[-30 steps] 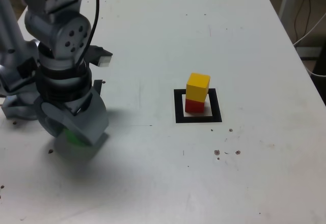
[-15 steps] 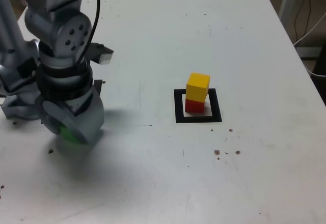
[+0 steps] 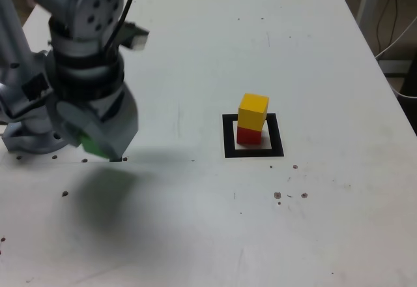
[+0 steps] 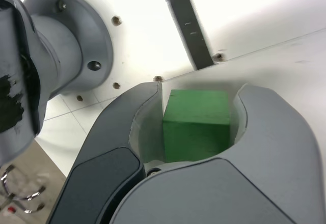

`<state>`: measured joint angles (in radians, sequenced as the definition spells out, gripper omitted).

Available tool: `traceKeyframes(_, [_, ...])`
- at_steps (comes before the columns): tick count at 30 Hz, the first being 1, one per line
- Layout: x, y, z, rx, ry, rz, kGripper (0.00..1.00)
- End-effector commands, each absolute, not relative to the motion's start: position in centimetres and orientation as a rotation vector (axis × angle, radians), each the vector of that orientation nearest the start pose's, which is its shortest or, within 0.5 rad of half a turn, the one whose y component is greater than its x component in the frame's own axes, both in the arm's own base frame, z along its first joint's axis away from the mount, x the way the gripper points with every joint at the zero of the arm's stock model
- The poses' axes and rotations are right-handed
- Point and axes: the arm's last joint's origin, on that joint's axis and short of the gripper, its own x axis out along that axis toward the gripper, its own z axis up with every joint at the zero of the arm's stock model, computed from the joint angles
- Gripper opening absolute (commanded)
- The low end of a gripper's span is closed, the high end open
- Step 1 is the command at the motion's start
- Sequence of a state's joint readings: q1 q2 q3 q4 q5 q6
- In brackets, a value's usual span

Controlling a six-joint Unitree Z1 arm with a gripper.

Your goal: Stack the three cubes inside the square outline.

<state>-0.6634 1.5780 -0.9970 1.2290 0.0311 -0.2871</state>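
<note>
Green is the colour of the cube [image 4: 196, 124] that is held in the hand [image 3: 98, 145], its jaws clamped on two opposite faces, as the wrist view shows. By the shadow beneath, the hand is judged to be raised clear of the counter [image 3: 195, 235]. Relative to the square outline [image 3: 230, 152], the green cube is well apart, toward the exterior view's left. Inside that outline the red cube [image 3: 249, 135] is seated on the white centre, and the yellow cube [image 3: 253, 111] is stacked on it, looking slightly turned.

The step in hand is judged to be the carry of the last cube to the stack. Enough height should be kept for the green cube's underside to be passed over the yellow top (a low sweep could knock both blocks out of the outline). Above the outline, the travel is best stopped, the cube levelled and its faces turned to match the yellow one. The lowering should then be slow and straight, until contact is made face to face. Only then should the jaws be parted, evenly, and the hand lifted straight up, so that nothing is dragged sideways.
</note>
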Motion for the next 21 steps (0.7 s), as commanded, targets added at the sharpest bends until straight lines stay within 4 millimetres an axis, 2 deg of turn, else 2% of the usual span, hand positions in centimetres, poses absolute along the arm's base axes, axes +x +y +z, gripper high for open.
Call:
traceKeyframes(1, [16.2,-11.7,27.9,0.422,1.736,-0.192,0.12])
traceKeyframes(6, [19.0,-11.1,30.5,0.419,1.716,-0.178,0.12])
traceKeyframes(14, [22.9,-9.2,31.7,0.325,1.670,-0.084,0.11])
traceKeyframes(21, [25.5,-7.3,33.1,0.229,1.650,-0.065,0.11])
